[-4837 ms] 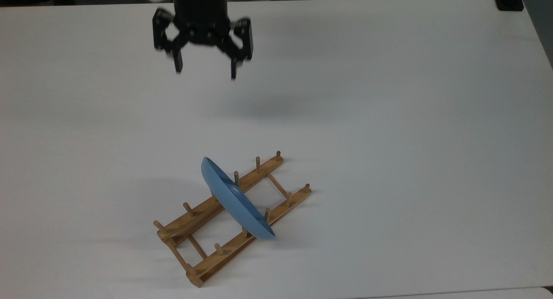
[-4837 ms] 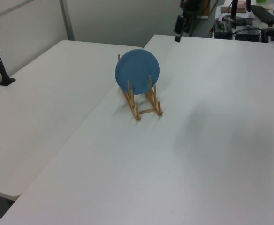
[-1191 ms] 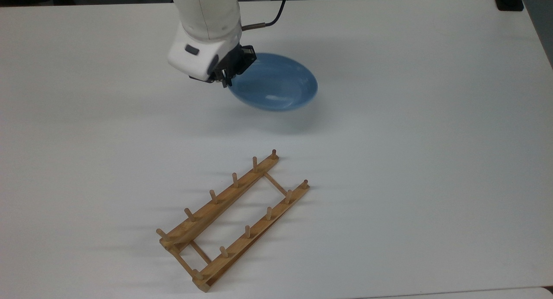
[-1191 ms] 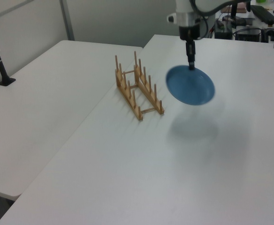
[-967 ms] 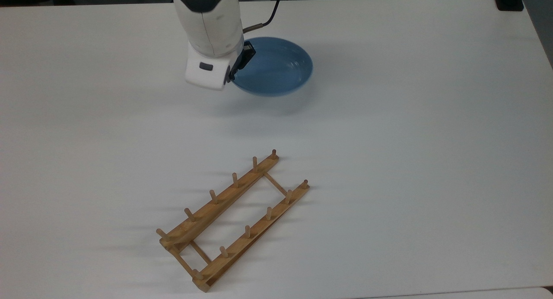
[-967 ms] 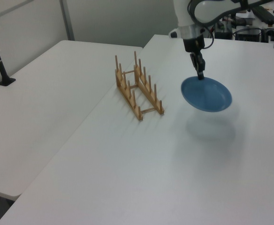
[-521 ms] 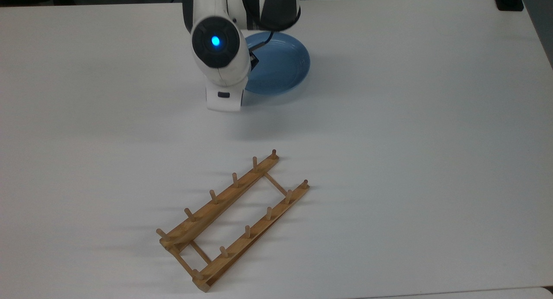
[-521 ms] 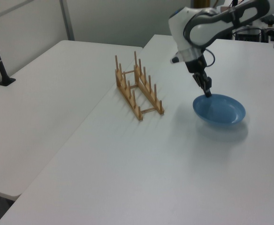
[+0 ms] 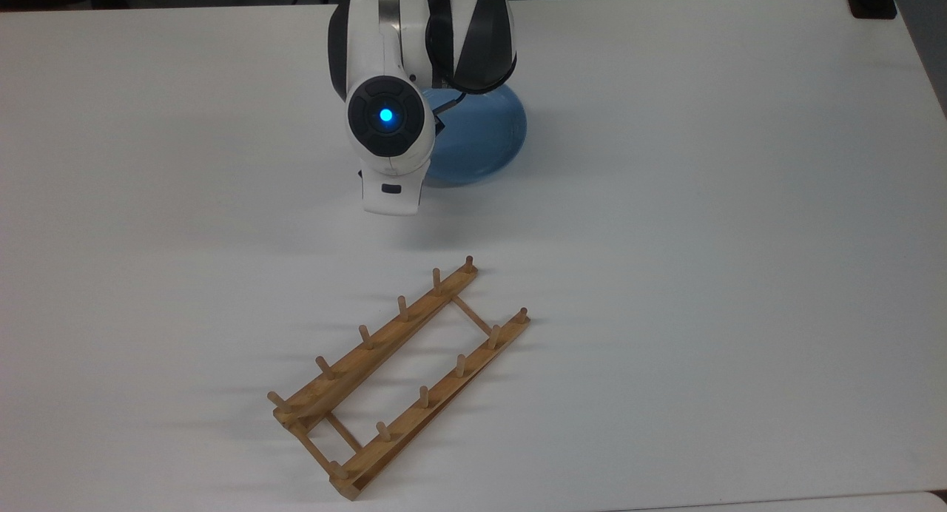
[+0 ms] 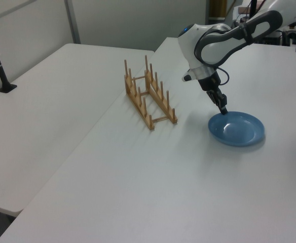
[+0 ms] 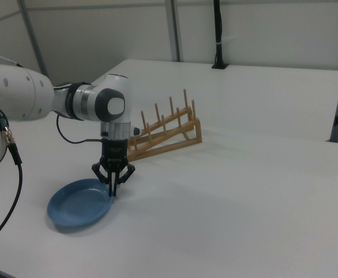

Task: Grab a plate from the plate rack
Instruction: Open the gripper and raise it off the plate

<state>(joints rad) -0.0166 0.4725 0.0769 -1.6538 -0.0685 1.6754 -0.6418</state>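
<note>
With the jaws closed together on the far-left rim of the plate point(image 11: 79, 204) in the left view, the gripper point(image 11: 112, 189) holds it flat on the table point(image 11: 227, 197), well apart from the plate rack point(image 11: 164, 134), bare surface surrounding both.

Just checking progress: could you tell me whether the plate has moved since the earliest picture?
Yes. The plate left the plate rack and lies flat on the table toward the left view's right.

plate point(image 10: 237, 129) on table point(image 10: 153, 177) (flat), rack point(image 10: 149, 98) apart
</note>
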